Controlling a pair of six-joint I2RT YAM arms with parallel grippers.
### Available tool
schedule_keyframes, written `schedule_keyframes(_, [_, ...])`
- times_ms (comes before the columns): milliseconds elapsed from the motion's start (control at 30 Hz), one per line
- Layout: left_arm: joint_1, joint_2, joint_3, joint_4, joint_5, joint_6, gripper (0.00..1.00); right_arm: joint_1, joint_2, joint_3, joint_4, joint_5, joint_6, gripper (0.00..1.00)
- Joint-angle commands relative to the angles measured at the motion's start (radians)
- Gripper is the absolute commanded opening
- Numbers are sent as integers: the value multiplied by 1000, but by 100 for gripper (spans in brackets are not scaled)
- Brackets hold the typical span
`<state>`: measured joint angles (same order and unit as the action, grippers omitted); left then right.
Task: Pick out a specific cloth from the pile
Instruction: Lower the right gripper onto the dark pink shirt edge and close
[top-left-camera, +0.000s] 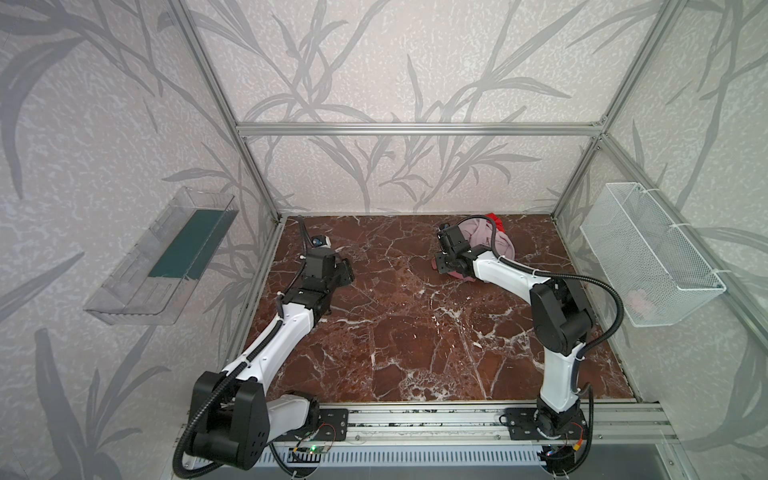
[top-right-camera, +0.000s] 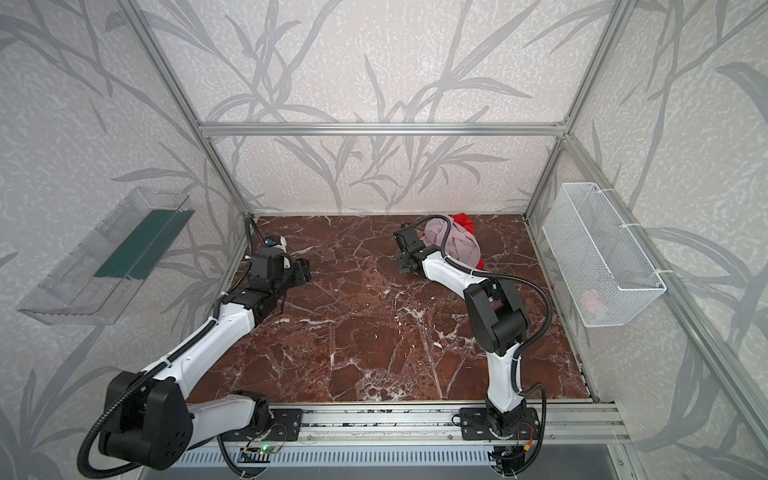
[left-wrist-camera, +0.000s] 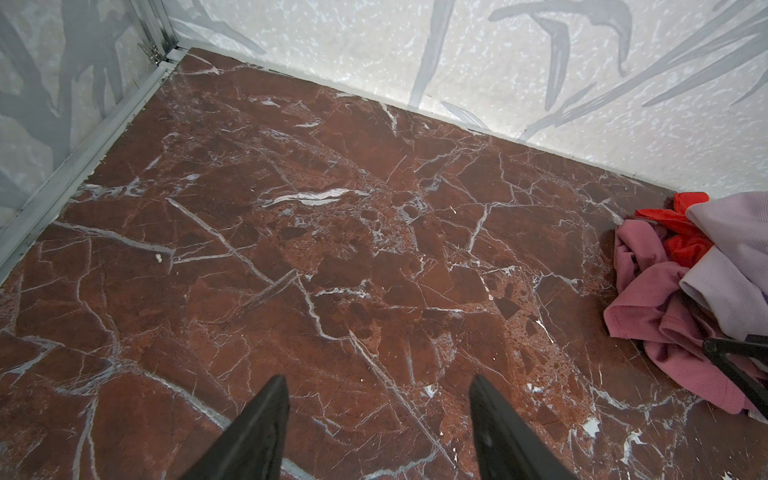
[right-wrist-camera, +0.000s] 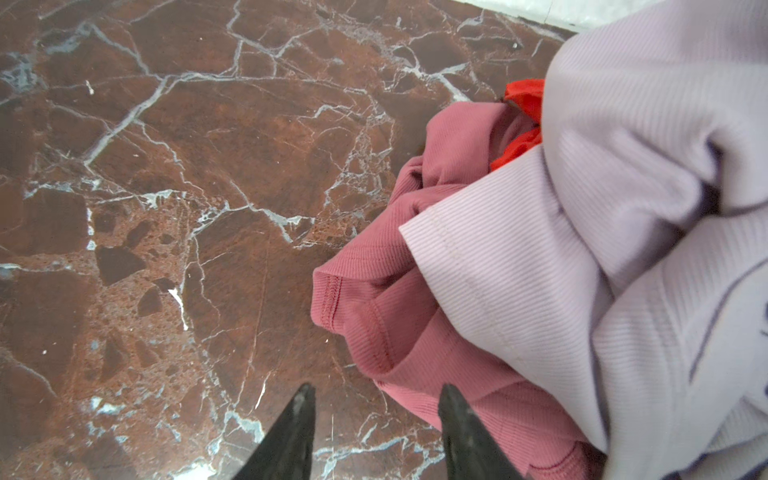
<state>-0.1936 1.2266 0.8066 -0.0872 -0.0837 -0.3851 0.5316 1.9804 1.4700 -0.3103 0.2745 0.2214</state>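
Right fingers (right-wrist-camera: 465, 436) stand spread at the hem of the cloth (right-wrist-camera: 374, 324); left fingers (left-wrist-camera: 257, 436) are spread too. Soft and light, we judge. We would pinch that free hem.

cloth (right-wrist-camera: 395, 324): matt ribbed knit | table (right-wrist-camera: 166, 124): glossy veined marble | basket (top-left-camera: 648, 257): wire mesh

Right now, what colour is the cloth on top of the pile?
Top cloth: pale lilac, ribbed; clearest in right wrist view.
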Motion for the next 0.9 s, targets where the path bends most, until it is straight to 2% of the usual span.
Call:
schedule_keyframes(0, [-2,-8,-16,26,-1,9,67,0,27,41,-47,26,16,47])
schedule_keyframes(167, [-1,2,-15,27,-2,13,67,0,46,58,-59,24,27,41])
schedule_keyframes(467, [-2,2,-18,30,-8,18,67,-2,70,79,-74,41,35,39])
schedule_keyframes(733, [-1,6,-18,33,-11,22,67,-5,100,102,-77,64,34,30])
schedule_keyframes(867, [-1,8,-15,36,-11,22,67,-5,115,121,-87,77,31,30])
